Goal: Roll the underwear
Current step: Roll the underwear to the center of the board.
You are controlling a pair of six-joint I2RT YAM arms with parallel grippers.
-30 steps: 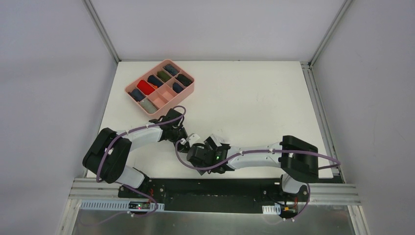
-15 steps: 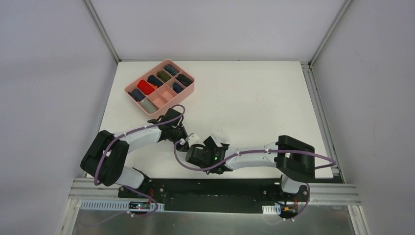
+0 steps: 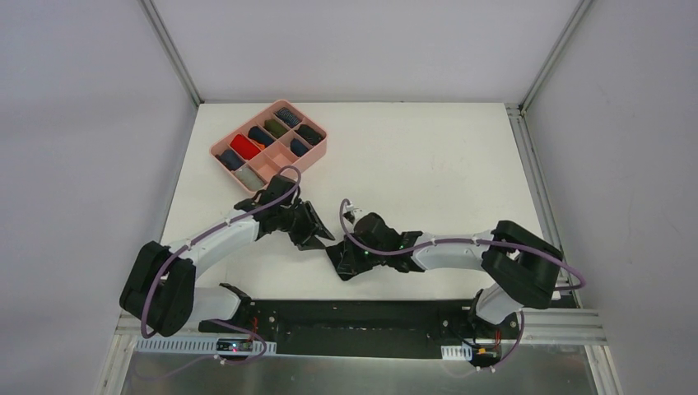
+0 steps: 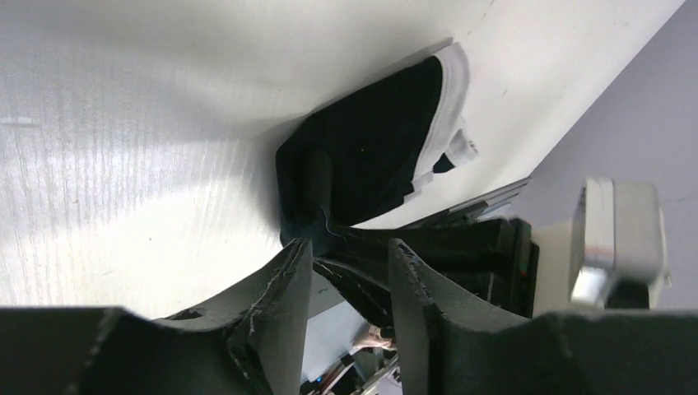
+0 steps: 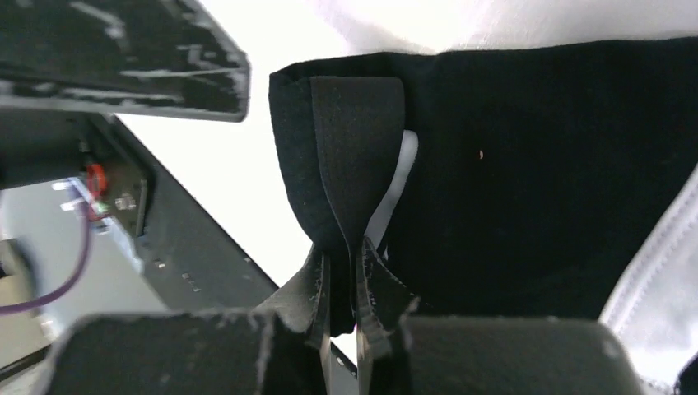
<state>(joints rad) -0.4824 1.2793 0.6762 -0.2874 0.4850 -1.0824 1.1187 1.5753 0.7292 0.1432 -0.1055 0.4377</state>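
Near the front edge of the tabletop (image 3: 428, 164) lies the black underwear (image 5: 510, 164), right gripper (image 5: 343, 267) pinched shut on a folded edge, left gripper (image 4: 350, 247) part-open and empty beside it; advise a tight, even roll, left pressing loose cloth flat.

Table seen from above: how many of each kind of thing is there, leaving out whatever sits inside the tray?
Robot arms: 2, the left arm and the right arm
Trays: 1, the pink tray
Underwear: 1, the black underwear
Total: 4
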